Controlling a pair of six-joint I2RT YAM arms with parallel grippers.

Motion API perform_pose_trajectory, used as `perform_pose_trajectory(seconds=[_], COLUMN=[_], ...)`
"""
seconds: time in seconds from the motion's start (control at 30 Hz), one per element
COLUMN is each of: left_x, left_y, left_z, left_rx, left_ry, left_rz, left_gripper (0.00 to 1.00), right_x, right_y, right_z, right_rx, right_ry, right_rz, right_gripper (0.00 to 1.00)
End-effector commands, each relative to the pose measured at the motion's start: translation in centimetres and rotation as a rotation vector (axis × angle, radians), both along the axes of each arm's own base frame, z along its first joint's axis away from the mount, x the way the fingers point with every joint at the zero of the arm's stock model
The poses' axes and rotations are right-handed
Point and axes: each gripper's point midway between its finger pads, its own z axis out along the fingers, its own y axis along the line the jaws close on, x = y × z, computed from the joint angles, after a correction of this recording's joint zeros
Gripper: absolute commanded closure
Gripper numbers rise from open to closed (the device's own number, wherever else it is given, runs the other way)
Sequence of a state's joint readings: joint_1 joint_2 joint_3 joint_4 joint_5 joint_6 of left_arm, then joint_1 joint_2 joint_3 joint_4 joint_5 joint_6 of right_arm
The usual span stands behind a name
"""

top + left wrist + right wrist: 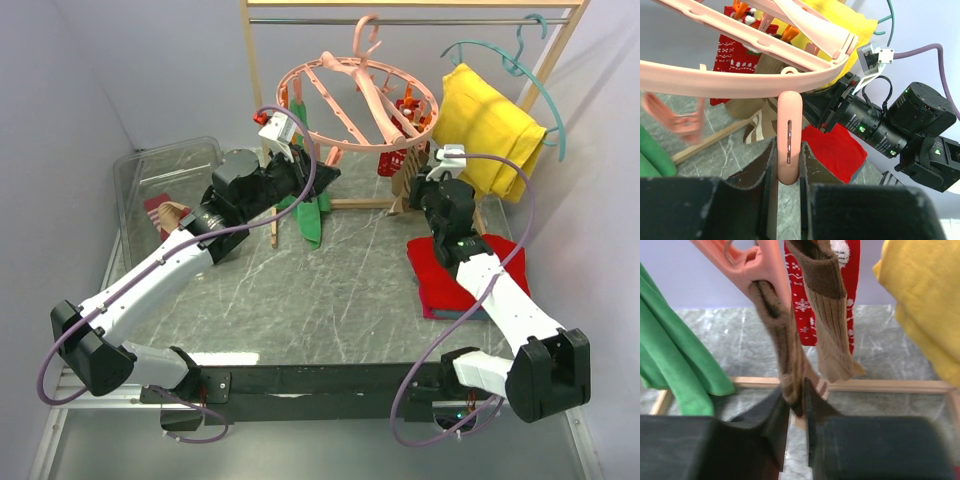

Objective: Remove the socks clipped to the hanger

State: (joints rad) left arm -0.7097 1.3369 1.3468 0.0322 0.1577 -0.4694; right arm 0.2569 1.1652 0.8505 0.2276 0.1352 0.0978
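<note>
The socks (392, 162) hang under the hanger (372, 95), at its right.

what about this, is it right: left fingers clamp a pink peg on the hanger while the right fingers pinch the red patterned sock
Wrong sock. The right wrist view shows the right fingers pinching a tan-brown sock; the red patterned sock hangs behind it, ungripped. The left fingers do clamp a pink peg on the hanger.

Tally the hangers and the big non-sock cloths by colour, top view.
pink ring hanger: 1
teal hanger: 1
yellow cloth: 1
red folded cloth: 1
Total: 4
</note>
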Motion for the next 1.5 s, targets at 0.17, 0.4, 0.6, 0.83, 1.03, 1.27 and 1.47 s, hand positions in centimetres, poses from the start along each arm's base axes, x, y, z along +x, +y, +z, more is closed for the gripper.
perform_pose_trajectory(seconds=[0.17, 0.4, 0.6, 0.83, 1.03, 1.27, 1.47], left_x=[0.6, 2.8, 5.0, 6.9, 6.3, 6.6, 8.0], left_y=[1.4, 2.5, 3.0, 2.9, 2.8, 3.2, 3.6], left_z=[3.6, 3.1, 2.9, 3.6, 1.9, 0.6, -0.1], left_rx=[-0.07, -0.073, -0.077, -0.068, -0.1, -0.073, -0.018], left_ry=[-0.056, -0.032, -0.009, 0.008, 0.048, 0.078, 0.113], left_rz=[0.058, 0.131, 0.155, 0.146, 0.124, 0.154, 0.204], left_gripper=[0.99, 0.99, 0.99, 0.99, 0.97, 0.91, 0.73], right_x=[-0.6, -5.4, -8.8, -11.6, -12.6, -13.3, -15.1], right_y=[-0.5, 0.2, 1.6, 2.3, 3.1, 5.1, 8.3], right_z=[3.7, 8.5, 9.9, 10.0, 10.2, 10.5, 12.2], right_rx=[0.014, 0.134, 0.188, 0.19, 0.2, 0.284, 0.335], right_ry=[-0.076, -0.121, -0.101, -0.006, 0.031, 0.066, 0.086], right_rz=[-0.008, 0.069, 0.162, 0.208, 0.26, 0.351, 0.494], right_gripper=[0.98, 0.98, 0.97, 0.96, 0.94, 0.94, 0.92])
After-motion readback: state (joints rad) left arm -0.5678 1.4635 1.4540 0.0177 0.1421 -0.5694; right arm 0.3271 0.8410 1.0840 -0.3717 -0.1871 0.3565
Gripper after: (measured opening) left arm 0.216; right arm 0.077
